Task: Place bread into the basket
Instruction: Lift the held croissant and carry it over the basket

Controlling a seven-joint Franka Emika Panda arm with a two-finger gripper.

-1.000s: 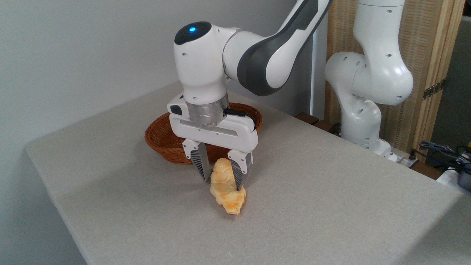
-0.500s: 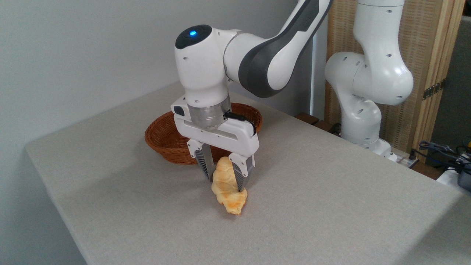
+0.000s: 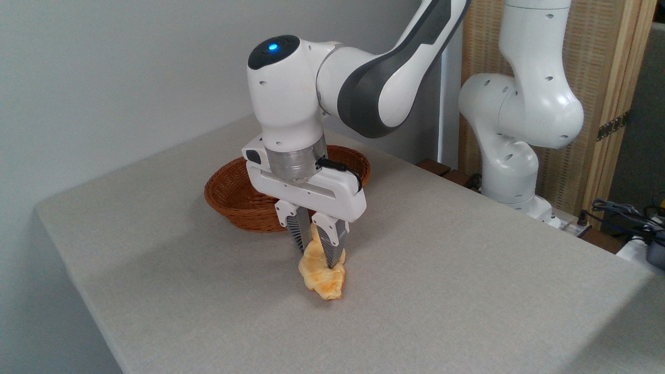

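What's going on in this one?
A single robot arm has its gripper closed on the middle of the bread, which appears to rest on the grey table. The wicker basket sits just behind, with no bread visible inside. The lift and transfer to the basket are not yet done.

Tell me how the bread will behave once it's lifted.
Probably soft: the bread looks pinched where the tool has closed on it. Likely light for its size. Gripped near the middle, its two ends may sag a little.
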